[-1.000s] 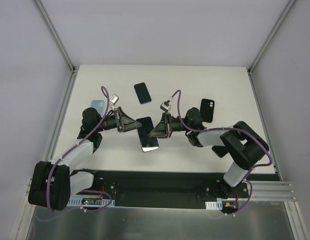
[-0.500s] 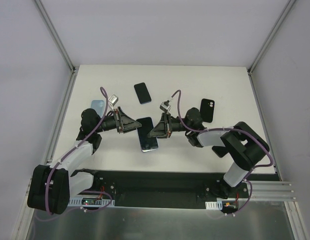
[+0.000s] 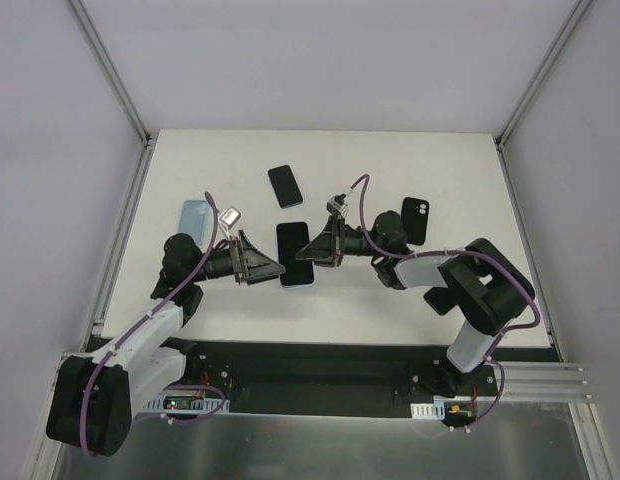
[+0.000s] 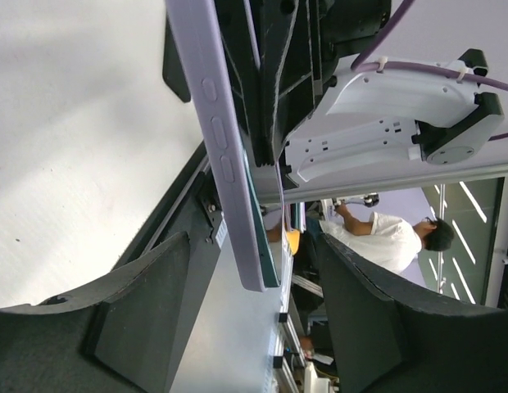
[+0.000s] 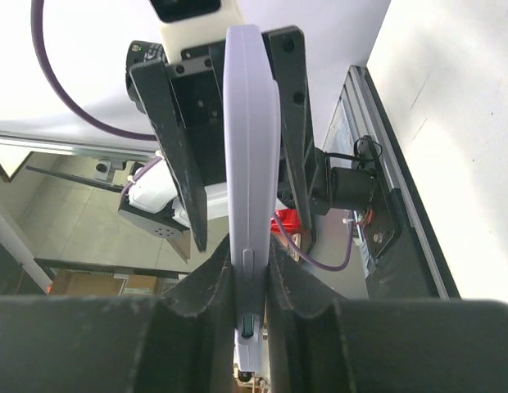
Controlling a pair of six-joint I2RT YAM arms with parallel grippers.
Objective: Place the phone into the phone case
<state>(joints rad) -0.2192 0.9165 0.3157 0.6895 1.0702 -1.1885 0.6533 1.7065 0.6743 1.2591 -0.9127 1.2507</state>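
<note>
— Lavender rubber, is that the case? What sits in it?

— Yes, a lavender phone case [image 4: 211, 139] with raised side buttons. A dark-glass phone [image 3: 294, 248] sits inside it, glass upward in the top view, with the pale rim showing round its near end.

— Any other case about?

— A glossy black phone case [image 3: 415, 218] with a camera cut-out lies on the white table [image 3: 390, 170], just behind the right arm. Whether it holds anything I cannot tell. A small black phone [image 3: 285, 186] lies farther back, and a pale blue flat slab [image 3: 195, 213] lies at the left (phone or case, I cannot tell which).

— And the cased phone, where is it against the hands?

— Between the two arms, near the table's front middle. The right hand [image 5: 248, 270] is clamped on it: its fingers [image 5: 197, 291] press the two flat faces of one edge, and the lavender side runs straight up that wrist view.

— The left one?

— The left hand [image 3: 275, 270] is spread wide. In its wrist view the phone's end lies in the gap between the fingers [image 4: 139, 319], touching neither.
</note>
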